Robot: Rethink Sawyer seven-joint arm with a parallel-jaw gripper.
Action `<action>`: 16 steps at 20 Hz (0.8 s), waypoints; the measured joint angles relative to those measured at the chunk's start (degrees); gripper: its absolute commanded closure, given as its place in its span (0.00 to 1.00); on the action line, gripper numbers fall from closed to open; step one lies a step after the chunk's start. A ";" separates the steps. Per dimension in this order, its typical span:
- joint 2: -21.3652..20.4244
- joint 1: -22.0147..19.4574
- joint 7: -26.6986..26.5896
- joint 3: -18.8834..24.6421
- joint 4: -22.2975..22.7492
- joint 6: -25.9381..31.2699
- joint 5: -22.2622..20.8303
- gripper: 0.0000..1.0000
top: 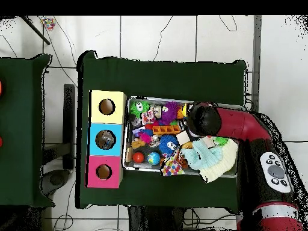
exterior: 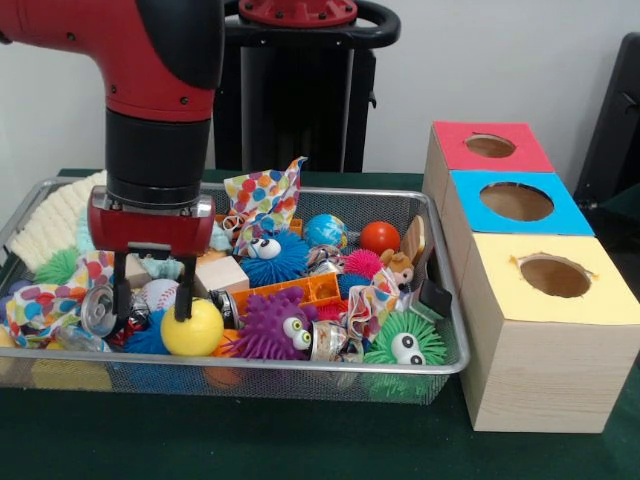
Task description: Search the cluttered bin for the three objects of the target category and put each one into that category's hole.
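Gripper point(exterior: 153, 300) hangs over left part of the cluttered bin point(exterior: 300, 366), fingers spread, nothing clamped; one finger point(exterior: 184, 298) tip sits against top of a yellow ball point(exterior: 192, 328), other finger down by a shiny can point(exterior: 99, 309). No brand or writing legible on any item. Bin is on green table point(exterior: 250, 440), packed w/ toys: purple spiky ball w/ eyes point(exterior: 272, 326), blue spiky ball point(exterior: 272, 257), green spiky ball point(exterior: 404, 345), orange ball point(exterior: 379, 237), polka-dot wrapper point(exterior: 262, 197). Right of bin in front view, 3 wooden boxes in a row, each w/ round hole: red top point(exterior: 489, 146) farthest, blue top point(exterior: 517, 201) mid, yellow top point(exterior: 553, 276) nearest. Overhead: arm point(top: 231, 123) covers bin's right side
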 measured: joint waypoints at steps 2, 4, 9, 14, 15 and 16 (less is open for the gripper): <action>0.48 -0.43 0.00 0.00 0.00 -1.15 0.09 0.00; 1.24 -0.99 0.00 0.00 0.00 -2.26 0.11 0.00; 2.00 -1.99 0.00 -0.01 -0.02 -3.39 0.42 0.00; 2.27 -2.29 0.00 -0.12 -0.07 -3.52 0.74 0.00; 2.26 -2.29 0.00 -0.13 -0.06 -3.51 0.74 0.00; 2.26 -2.29 0.00 -0.19 -0.06 -3.51 0.74 0.00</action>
